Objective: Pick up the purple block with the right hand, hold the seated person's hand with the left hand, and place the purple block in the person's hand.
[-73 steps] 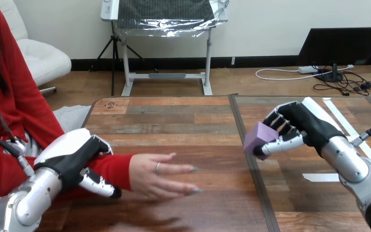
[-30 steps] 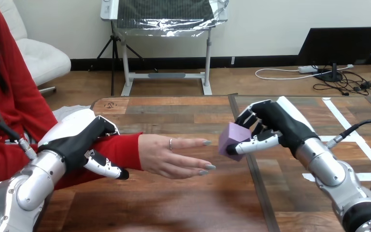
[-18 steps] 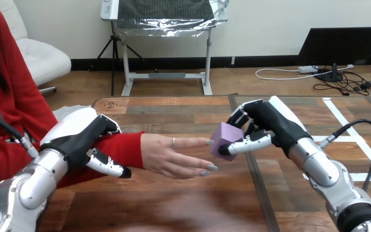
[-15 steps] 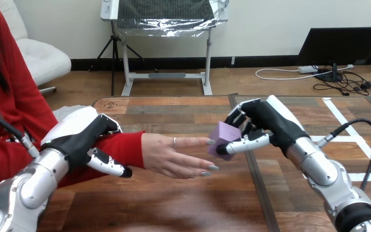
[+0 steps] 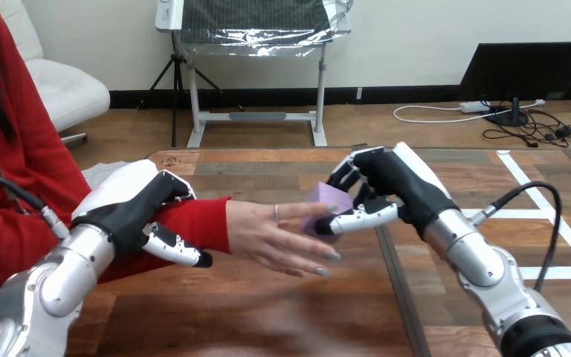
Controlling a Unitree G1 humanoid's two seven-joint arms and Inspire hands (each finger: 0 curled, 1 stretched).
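Table point(image 5: 268, 169): wooden planks, and all the action is up above it, left of the dark seam.
Right arm point(image 5: 483, 264): silver forearm reaching in from the lower right toward the middle.
Left hand point(image 5: 130, 204): draped over the red-sleeved person's forearm point(image 5: 201, 223), fingers point(image 5: 178, 186) curled over its far side and thumb stretched along the near side. That's a clasp round the sleeve.
Right hand point(image 5: 398, 182): fingers point(image 5: 342, 175) bent over the far side of the purple block point(image 5: 320, 202), thumb point(image 5: 357, 218) pressed along its near edge. Closed tight on it, a firm pinch.
Person's hand point(image 5: 268, 234): held out flat between the two robot hands, its fingers reaching across the near side of the block.
Purple block: wedged between thumb and curled fingers, clear of the table, right behind the person's fingers, one fingertip overlapping its face. Whether it rests against them, I cannot tell.
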